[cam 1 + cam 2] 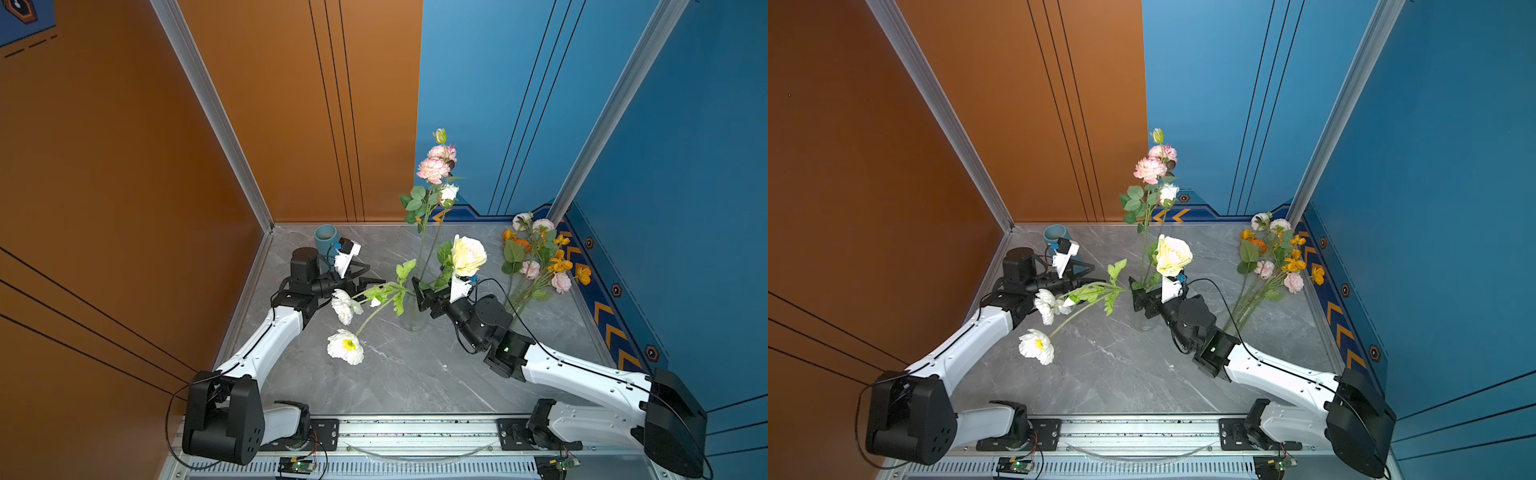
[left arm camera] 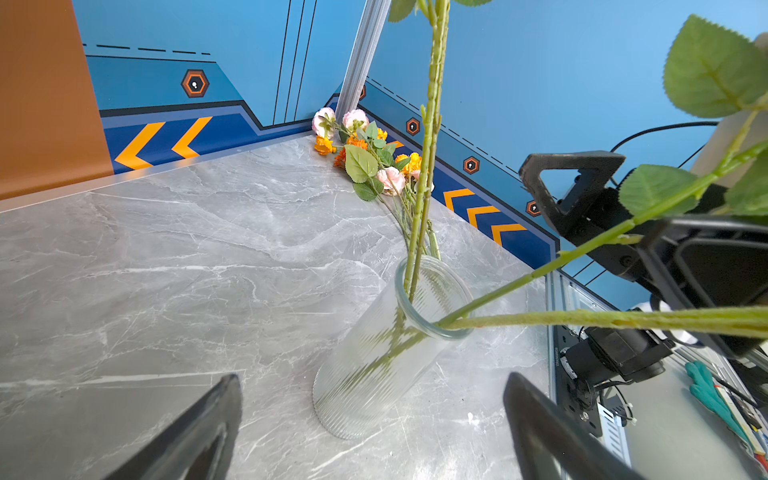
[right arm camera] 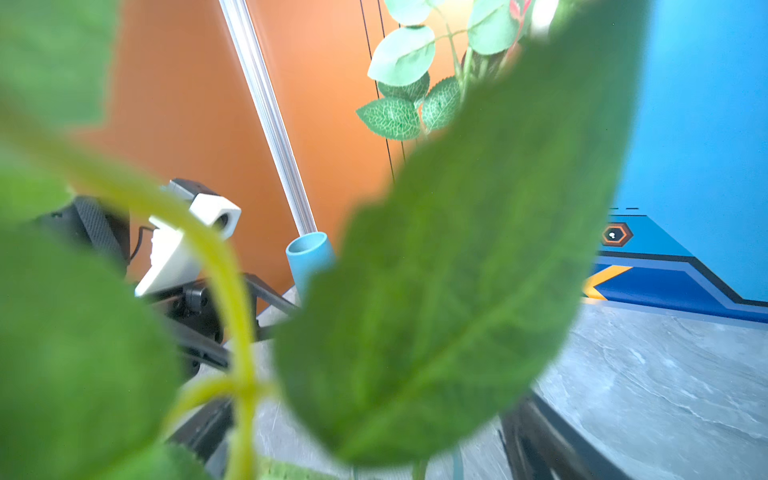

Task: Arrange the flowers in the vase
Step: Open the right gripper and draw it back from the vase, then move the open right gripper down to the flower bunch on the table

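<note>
Front-left of the vase (image 1: pixel 412 316), white flowers (image 1: pixel 345 347) drooping over its rim, stems inside. Beside the vase, left gripper (image 1: pixel 372 277) on its left, jaws wide and empty — right gripper (image 1: pixel 420 297) at its right rim, jaws apart, cream rose (image 1: pixel 468 255) stem passing between. Above the vase, pink blooms (image 1: pixel 433 169) standing in it; behind-right of it, loose flowers (image 1: pixel 536 259) lying on the table (image 1: pixel 415 382).

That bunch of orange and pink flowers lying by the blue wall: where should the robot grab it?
Probably by the bare stems, low on the bunch, coming from above with the jaws across them. The stems lie on the table with their ends toward the right arm, while the blooms crowd the wall.
</note>
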`<action>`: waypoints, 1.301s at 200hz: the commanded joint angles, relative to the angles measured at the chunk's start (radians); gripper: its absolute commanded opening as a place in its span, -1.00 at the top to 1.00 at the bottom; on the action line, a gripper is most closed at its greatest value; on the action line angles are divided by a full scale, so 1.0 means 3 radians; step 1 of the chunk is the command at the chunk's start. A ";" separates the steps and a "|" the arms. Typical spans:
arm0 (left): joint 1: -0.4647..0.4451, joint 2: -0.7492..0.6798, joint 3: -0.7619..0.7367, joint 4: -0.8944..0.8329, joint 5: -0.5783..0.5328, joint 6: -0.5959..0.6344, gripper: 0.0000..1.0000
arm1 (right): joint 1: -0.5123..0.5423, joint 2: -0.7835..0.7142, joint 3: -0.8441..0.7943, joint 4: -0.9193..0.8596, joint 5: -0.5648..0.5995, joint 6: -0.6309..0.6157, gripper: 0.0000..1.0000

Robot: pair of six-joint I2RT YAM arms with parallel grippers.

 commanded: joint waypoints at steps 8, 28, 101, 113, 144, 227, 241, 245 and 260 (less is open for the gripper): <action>-0.0028 -0.0071 0.0082 0.0066 0.0096 -0.0026 -0.96 | 0.0021 -0.0271 0.0047 -0.0828 -0.0157 0.0177 -0.91; -0.0036 -0.0070 0.0082 0.0064 0.0095 -0.0028 -0.96 | 0.0026 -0.0431 0.0065 -0.1125 -0.0203 0.0226 -0.94; -0.0057 -0.0106 0.0082 0.0061 0.0096 -0.0033 -0.96 | 0.0030 -0.0825 0.0059 -0.1945 -0.0392 0.0558 -0.97; -0.0058 -0.0124 0.0080 0.0061 0.0096 -0.0029 -0.96 | 0.0031 -0.0907 0.0014 -0.2026 -0.0417 0.0626 -0.98; -0.0078 -0.0199 0.0068 0.0064 0.0095 -0.0020 -0.96 | 0.0031 -0.1092 -0.0010 -0.2443 -0.0381 0.0732 -0.99; 0.0037 -0.0478 0.0011 -0.0031 -0.0670 -0.0156 -0.96 | -0.0648 -0.1157 -0.0001 -0.3697 -0.0133 0.1484 -0.96; 0.0049 -0.0513 0.0002 -0.0079 -0.0807 -0.0176 -0.96 | -0.0981 -0.1115 -0.0016 -0.3792 -0.0037 0.1710 -0.94; 0.0049 -0.0519 0.0008 -0.0123 -0.0836 -0.0161 -0.96 | -0.1084 -0.1098 -0.0016 -0.3801 -0.0046 0.1758 -0.93; 0.0050 -0.0530 0.0073 -0.0334 -0.0943 -0.0080 -0.96 | -0.1544 -0.1003 0.0014 -0.3792 -0.0147 0.1830 -0.89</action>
